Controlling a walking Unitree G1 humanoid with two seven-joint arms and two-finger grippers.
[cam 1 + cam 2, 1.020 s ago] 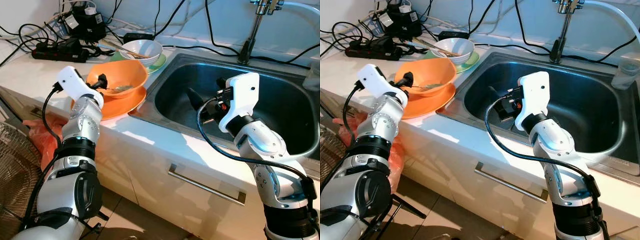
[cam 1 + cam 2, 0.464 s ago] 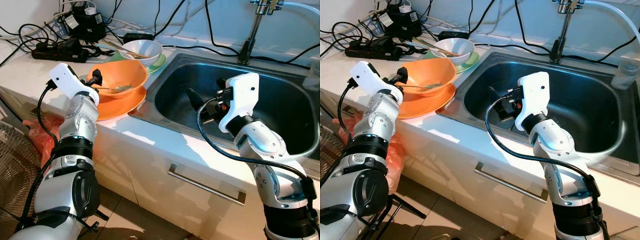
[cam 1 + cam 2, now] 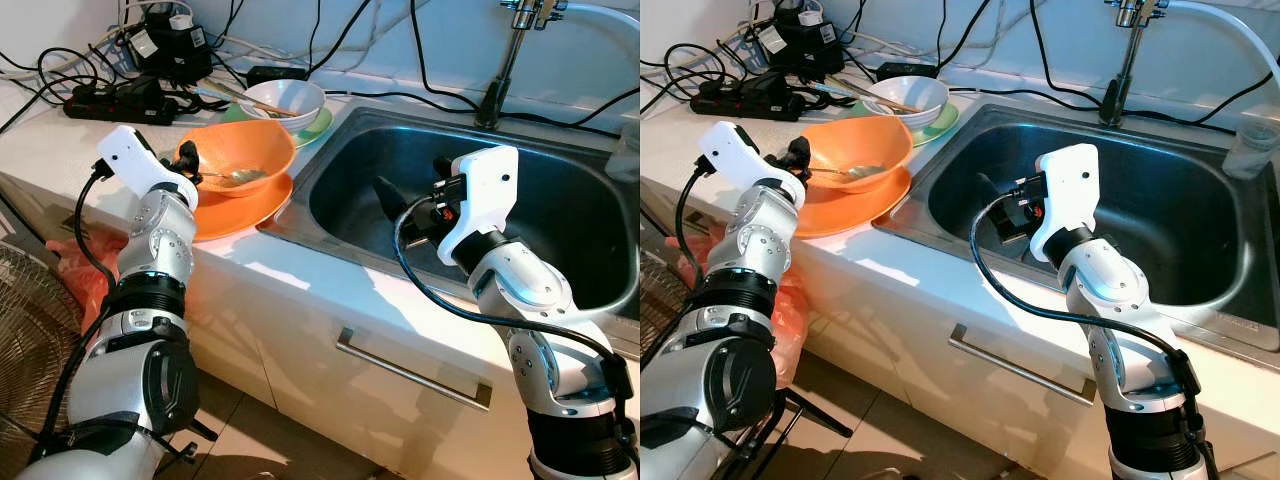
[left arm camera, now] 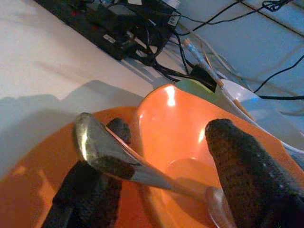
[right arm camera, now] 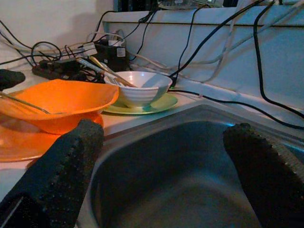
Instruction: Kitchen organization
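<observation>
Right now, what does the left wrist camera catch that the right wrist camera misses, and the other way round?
The left wrist view adds a look down into the orange plastic bowl, with the metal spoon resting inside and its handle lying between the spread fingers of the left gripper. The right wrist view adds the stainless steel sink basin, framed by the open right gripper. Both share the orange bowl on its orange plate, the white ceramic bowl on the green plate, and the black cables behind.
</observation>
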